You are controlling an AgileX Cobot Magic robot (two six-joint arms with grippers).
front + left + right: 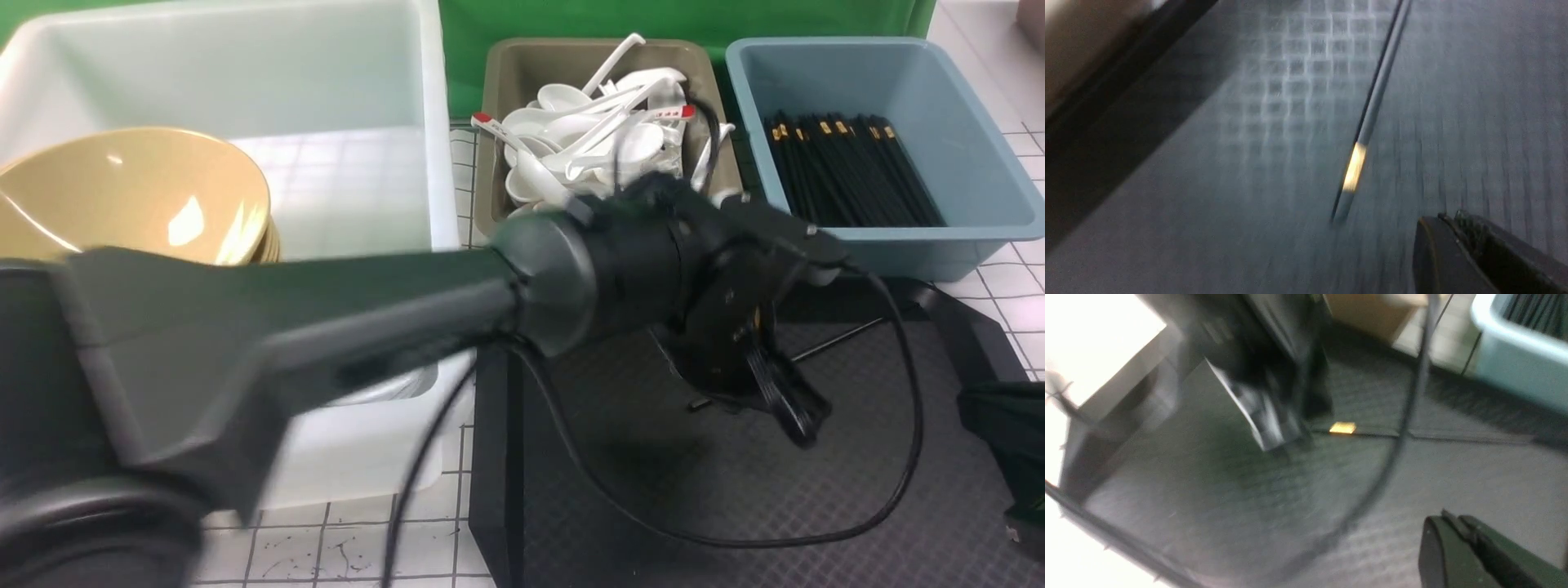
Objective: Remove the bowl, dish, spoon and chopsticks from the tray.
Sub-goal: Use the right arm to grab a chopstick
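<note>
A thin black chopstick [841, 336] with a gold band lies flat on the black diamond-textured tray [735, 498]. I can make out only one stick. It also shows in the left wrist view [1372, 106] and in the right wrist view [1342, 428]. My left gripper [796, 416] reaches over the tray, points down beside the stick's banded end, and is shut and empty [1447, 218]. My right gripper [1447, 518] is nearly shut, well above the tray's right part. No bowl, dish or spoon shows on the tray.
A translucent white tub [367, 163] at the left holds stacked tan bowls [139, 196]. An olive bin [506, 98] holds white spoons. A blue bin [963, 139] holds black chopsticks. The left arm's cable [898, 457] loops over the tray. The right arm [1008, 433] is at the right edge.
</note>
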